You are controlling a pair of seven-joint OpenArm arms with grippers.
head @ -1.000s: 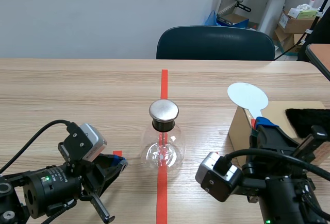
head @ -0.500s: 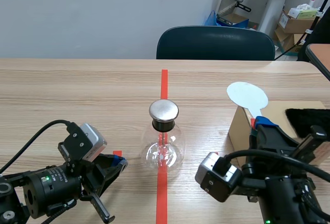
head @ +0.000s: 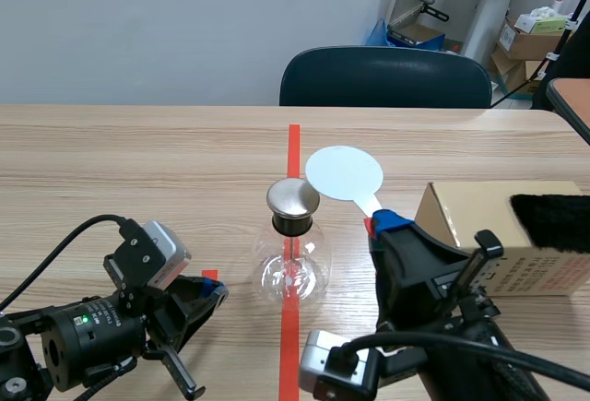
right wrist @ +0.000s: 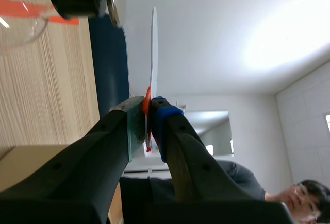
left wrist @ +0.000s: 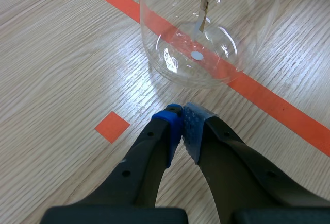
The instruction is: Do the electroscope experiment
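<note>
Two grippers are at the near edge of the table, the left one low, the right one raised. The left gripper lies just short of the electroscope flask, its pads pressed together with nothing between them, a narrow strip of wood apart from the glass. The right gripper is clamped on the red handle of a paddle, whose white disc stands raised just beside the flask's metal cap; whether disc and cap touch cannot be told. Farther right a cardboard box carries a black furry cloth, and a dark chair stands beyond the table
</note>
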